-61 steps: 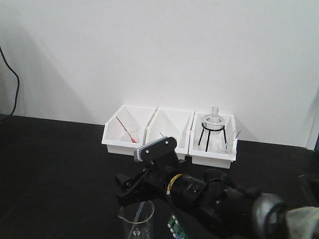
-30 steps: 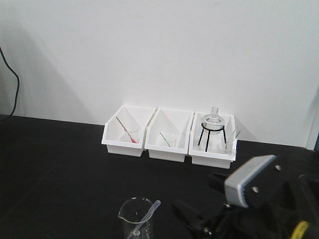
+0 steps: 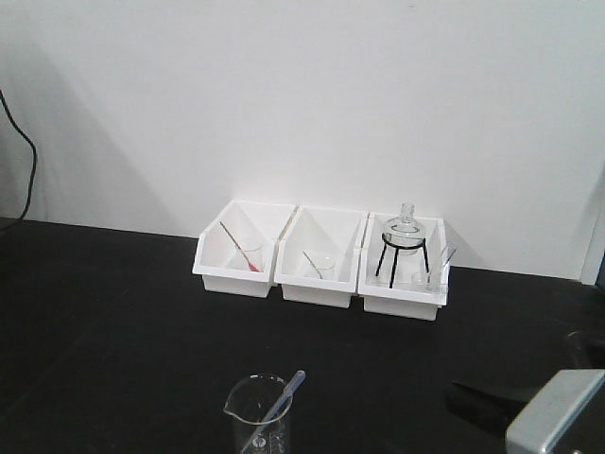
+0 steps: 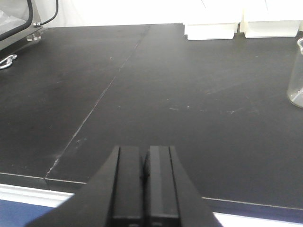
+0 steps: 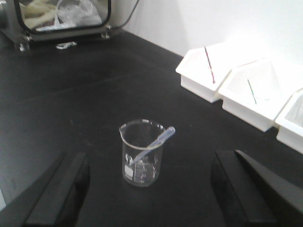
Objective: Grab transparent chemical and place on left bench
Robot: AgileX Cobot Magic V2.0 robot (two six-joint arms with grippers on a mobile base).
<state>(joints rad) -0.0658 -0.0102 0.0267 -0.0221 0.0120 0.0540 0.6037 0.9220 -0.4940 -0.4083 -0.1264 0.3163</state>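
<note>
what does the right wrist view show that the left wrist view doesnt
Only the right wrist view: the thin clear plastic pipette leaning in the whole clear glass beaker, red and green pipettes in white bins, and the open right tool. Only the left wrist view: the shut left tool. Both: the matte black worktop.

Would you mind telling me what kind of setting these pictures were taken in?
Most likely a chemistry laboratory bench. A glass beaker holds a clear dropper pipette on a matte black worktop, and white storage bins along the wall hold tinted pipettes and a glass flask on a black tripod stand.
</note>
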